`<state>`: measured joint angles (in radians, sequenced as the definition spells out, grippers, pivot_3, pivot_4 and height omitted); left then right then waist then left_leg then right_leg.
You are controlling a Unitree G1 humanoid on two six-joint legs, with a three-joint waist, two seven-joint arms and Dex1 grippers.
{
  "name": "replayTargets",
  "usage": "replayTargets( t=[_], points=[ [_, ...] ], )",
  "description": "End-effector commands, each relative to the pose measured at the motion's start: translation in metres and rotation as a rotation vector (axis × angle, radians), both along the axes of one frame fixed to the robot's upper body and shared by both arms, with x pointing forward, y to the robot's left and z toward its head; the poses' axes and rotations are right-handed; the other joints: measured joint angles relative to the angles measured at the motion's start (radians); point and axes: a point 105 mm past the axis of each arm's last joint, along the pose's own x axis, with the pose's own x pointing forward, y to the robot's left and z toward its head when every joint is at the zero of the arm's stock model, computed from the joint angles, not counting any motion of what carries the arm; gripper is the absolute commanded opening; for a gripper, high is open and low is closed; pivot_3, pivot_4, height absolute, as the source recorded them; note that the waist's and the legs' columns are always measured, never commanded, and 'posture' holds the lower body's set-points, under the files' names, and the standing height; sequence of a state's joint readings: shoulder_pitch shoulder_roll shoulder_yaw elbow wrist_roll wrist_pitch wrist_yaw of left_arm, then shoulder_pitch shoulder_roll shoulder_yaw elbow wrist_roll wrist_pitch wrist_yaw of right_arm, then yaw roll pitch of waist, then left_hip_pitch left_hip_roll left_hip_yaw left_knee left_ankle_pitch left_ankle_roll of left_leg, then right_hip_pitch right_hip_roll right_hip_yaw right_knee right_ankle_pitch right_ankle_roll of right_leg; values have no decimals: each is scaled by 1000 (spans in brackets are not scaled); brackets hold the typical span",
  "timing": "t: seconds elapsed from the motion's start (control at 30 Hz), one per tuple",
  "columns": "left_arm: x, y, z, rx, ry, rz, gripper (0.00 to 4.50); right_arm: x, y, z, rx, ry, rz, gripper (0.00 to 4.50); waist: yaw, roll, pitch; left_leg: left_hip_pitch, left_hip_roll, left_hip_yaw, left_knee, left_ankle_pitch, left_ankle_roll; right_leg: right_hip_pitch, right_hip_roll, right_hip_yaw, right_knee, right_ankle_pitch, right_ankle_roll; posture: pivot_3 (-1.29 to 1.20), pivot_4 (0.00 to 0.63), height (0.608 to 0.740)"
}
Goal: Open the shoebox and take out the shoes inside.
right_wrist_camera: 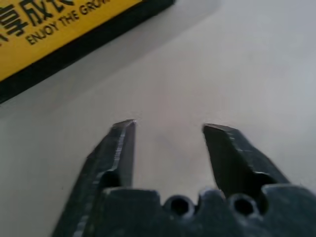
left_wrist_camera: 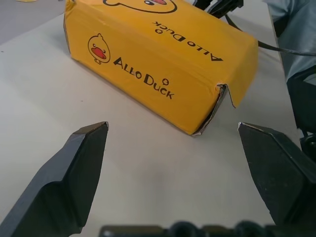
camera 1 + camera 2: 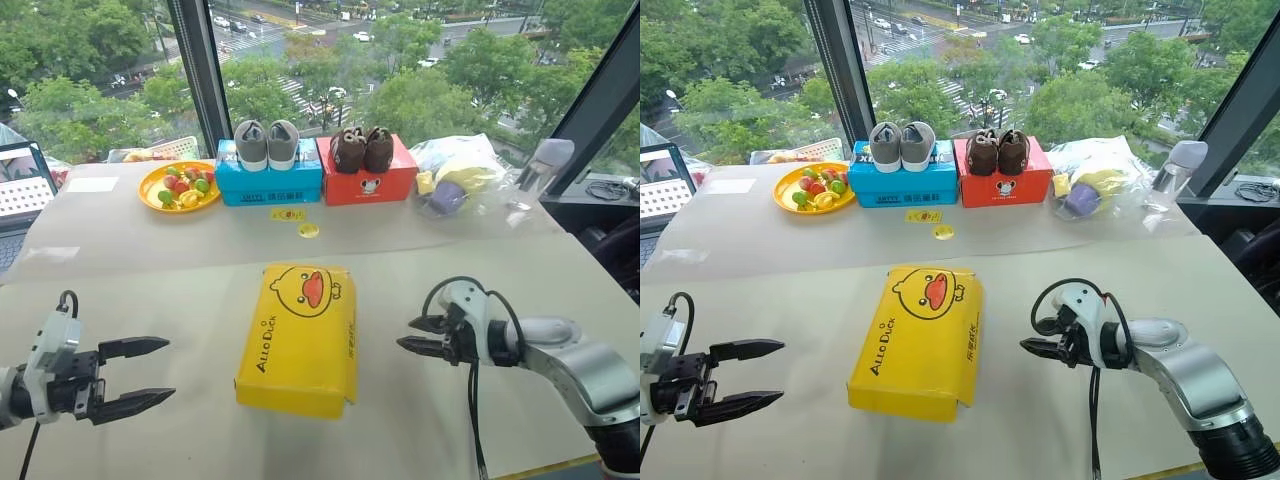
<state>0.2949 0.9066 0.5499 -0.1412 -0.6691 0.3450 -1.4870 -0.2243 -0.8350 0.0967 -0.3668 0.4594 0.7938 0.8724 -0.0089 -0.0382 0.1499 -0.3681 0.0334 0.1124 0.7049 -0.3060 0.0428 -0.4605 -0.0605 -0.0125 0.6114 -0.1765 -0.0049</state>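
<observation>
**Lid shut, box between the grippers**

While shoebox (image 3: 299,337) lies closed mid-table, long axis running away from robot: flanked by left gripper (image 3: 135,376), spread wide and empty, and right gripper (image 3: 420,335), nearer, partly parted, grasping nothing.

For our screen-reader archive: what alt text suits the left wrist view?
A closed yellow "ALLO DUCK" shoebox lies on a pale table, its near corner flap slightly loose. The left claw is open in front of it, holding nothing.
</observation>
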Motion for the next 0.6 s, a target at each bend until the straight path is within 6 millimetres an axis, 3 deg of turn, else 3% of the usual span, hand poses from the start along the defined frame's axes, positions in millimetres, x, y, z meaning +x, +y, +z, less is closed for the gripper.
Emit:
replayTargets(
  t=[0.03, 0.13, 0.43, 0.6],
  points=[
    [2, -4, 5, 7, -34, -27, 4500, 0, 24, 12, 13, -65, 103, 1035, 0, 0, 0, 0, 0, 0, 0, 0, 0, 0, 0, 0, 0, 0, 0, 0, 150, 731],
    [6, -5, 8, 7, -51, -31, 4500, -6, 41, 5, 6, -51, 180, 49, -1, 0, 0, 0, 0, 0, 0, 0, 0, 0, 0, 0, 0, 0, 0, 0, 150, 731],
    [8, -10, 18, -3, -93, -63, 4500, 5, 68, -8, 5, -60, 235, 49, -2, 0, 0, 0, 0, 0, 0, 0, 0, 0, 0, 0, 0, 2, -4, 0, 150, 731],
    [10, -8, 20, 1, -109, -48, 4500, 9, 76, 16, 76, -100, 240, 49, -3, 0, 0, 0, 0, 0, 0, 0, -1, -1, 0, -1, 1, 3, -5, 0, 150, 731]
  ],
)
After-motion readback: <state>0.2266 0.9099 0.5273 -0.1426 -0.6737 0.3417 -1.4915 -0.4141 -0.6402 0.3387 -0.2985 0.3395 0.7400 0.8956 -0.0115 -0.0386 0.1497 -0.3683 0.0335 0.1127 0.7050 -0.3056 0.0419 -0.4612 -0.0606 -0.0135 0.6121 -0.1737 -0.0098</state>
